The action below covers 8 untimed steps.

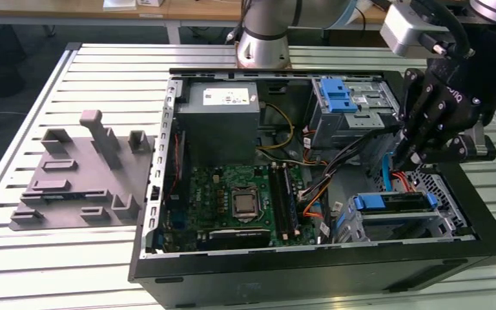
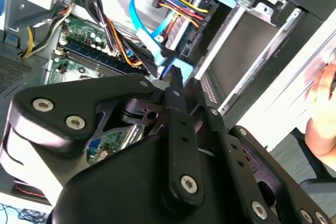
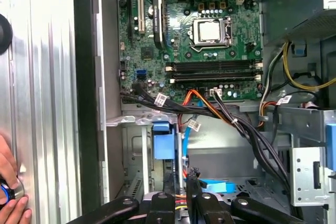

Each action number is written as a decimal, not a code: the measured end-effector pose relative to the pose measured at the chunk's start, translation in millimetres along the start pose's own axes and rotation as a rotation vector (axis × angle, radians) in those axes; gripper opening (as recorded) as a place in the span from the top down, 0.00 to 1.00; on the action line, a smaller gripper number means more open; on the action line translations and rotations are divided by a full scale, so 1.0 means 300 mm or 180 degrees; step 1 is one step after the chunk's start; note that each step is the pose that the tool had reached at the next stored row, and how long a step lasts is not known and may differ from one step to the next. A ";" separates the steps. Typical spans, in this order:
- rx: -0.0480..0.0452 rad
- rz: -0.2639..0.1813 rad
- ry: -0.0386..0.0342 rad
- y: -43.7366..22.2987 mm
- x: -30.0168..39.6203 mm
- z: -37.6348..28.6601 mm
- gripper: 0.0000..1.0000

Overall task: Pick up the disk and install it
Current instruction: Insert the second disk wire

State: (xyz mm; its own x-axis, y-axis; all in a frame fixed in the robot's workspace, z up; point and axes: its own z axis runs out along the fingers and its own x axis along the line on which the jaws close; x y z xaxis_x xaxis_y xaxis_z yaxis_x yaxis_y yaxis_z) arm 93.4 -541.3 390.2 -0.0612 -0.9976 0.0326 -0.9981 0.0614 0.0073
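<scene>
Green motherboard (image 3: 194,40) with bare CPU socket (image 3: 210,31), black and orange cables (image 3: 210,111) running across a grey drive cage (image 3: 310,156), blue carrier piece (image 3: 163,140), black gripper linkage (image 3: 178,208), a hand (image 3: 10,198) beside slatted metal table (image 3: 37,77).

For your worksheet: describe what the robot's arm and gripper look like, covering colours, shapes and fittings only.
The arm is a silver-grey cylinder with a black band. The gripper is matt black, built of flat linkage bars joined by round silver screws, below a light-grey block.
</scene>
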 end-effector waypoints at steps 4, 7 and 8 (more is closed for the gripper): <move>0.0000 0.0001 0.0000 0.001 -0.023 -0.001 0.76; 0.0000 0.0001 0.0001 0.002 -0.034 -0.001 0.76; 0.0000 0.0001 0.0002 0.002 -0.038 -0.001 0.76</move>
State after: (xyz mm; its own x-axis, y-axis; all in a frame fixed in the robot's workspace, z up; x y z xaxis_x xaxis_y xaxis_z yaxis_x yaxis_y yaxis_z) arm 93.4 -529.8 390.2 -0.0616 -0.9975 0.0333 -0.9981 0.0618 0.0072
